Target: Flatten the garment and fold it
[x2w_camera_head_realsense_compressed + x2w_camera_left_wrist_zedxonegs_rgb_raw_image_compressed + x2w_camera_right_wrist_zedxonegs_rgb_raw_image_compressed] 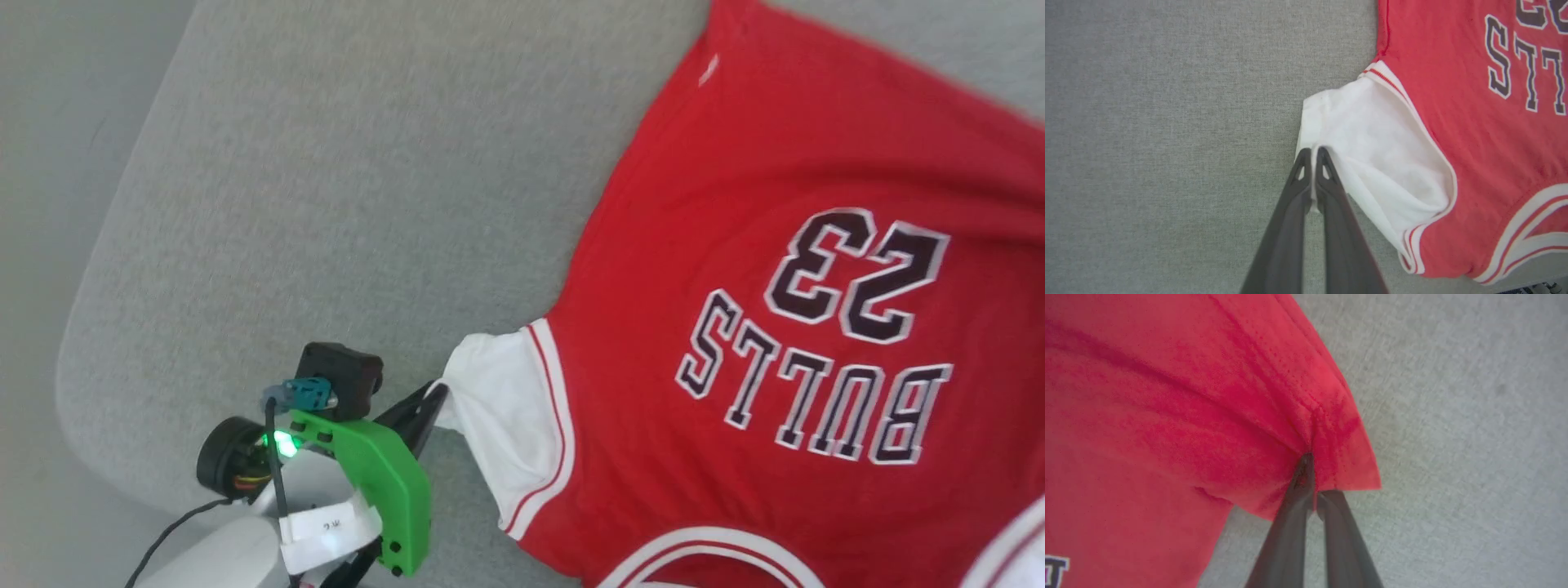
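**While two grippers pinch it, one garment lies on the table**

Since the print side faces up, the "BULLS 23" lettering [824,327] is legible and reads upside down in the head view.

- **Count:** one garment [735,163], red, spread on one grey table [326,204]. Two grippers, two dark fingers each.
- **Left gripper** [1312,153]: fingers together, clamped on the outer edge of the garment's white sleeve [1380,155]. A sliver of white cloth shows between them. The sleeve is rumpled, with red-striped trim where it joins the body.
- **Right gripper** [1314,477]: fingers closed on one red hemmed corner of the garment, one finger above the cloth and one beneath. Creases fan out from the pinch.
- **Other:** one green bracket [384,482] on the left wrist, just beside the sleeve.
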{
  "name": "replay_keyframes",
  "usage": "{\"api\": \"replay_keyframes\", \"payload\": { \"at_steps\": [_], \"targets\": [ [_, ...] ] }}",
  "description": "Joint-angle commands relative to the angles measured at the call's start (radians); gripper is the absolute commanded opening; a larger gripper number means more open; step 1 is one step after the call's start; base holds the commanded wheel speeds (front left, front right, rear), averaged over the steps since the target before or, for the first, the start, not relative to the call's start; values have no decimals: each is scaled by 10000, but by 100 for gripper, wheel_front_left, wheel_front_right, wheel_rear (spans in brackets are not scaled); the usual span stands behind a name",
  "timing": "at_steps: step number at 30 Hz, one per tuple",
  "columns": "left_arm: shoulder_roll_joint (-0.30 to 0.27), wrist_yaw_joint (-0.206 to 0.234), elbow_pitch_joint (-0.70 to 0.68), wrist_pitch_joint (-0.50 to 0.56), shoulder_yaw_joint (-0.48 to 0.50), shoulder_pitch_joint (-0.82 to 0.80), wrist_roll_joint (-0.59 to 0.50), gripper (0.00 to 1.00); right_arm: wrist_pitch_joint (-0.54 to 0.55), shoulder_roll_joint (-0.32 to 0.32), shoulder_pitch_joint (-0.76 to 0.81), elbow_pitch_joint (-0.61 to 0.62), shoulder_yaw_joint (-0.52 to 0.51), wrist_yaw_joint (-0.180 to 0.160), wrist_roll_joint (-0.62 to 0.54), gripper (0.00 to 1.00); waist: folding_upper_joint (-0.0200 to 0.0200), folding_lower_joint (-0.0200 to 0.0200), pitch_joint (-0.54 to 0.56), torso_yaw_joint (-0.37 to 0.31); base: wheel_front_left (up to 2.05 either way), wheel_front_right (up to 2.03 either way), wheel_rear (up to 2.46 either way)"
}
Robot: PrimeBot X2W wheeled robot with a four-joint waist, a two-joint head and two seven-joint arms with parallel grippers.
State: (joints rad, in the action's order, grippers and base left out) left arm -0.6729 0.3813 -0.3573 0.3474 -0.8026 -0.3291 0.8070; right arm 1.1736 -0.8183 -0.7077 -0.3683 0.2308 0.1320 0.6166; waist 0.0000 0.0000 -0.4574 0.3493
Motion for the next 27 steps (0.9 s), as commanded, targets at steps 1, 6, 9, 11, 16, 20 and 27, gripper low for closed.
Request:
{"api": "replay_keyframes", "payload": {
  "at_steps": [1, 6, 9, 11, 16, 20, 27],
  "targets": [
    [-100, 121, 109, 35, 22, 33, 127, 0, 149, 149, 1023, -281, 333, -13, 120, 0, 0, 0, 1312, -1026, 0, 0, 0],
    [-69, 329, 336, 61, 36, 338, 317, 0, -75, 7, 2326, 240, 489, -13, 586, 0, 0, 0, 2171, -1549, 0, 0, 0],
    [-62, 485, 440, -14, 101, 570, 433, 0, -260, -146, 3190, 734, 380, -13, 885, 0, 0, 0, 2502, -1817, 0, 0, 0],
    [-60, 572, 512, -82, 139, 711, 487, 0, -325, -253, 3844, 1151, 208, -13, 1067, 0, 0, 0, 2661, -1966, 0, 0, 0],
    [-12, 705, 672, -263, 231, 999, 630, 0, -223, -158, 5413, 1967, -527, -13, 1324, 0, 0, 0, 2944, -2204, 0, 0, 0],
    [-13, 716, 789, -348, 262, 1120, 694, 0, -59, 184, 6671, 2592, -1201, -13, 1245, 0, 0, 0, 3095, -2275, 0, 0, 0],
    [78, 704, 964, -446, 281, 1142, 742, 0, 350, 1228, 8166, 3377, -2206, -13, 649, 0, 0, 0, 3151, -2296, 0, 0, 0]
  ]
}}
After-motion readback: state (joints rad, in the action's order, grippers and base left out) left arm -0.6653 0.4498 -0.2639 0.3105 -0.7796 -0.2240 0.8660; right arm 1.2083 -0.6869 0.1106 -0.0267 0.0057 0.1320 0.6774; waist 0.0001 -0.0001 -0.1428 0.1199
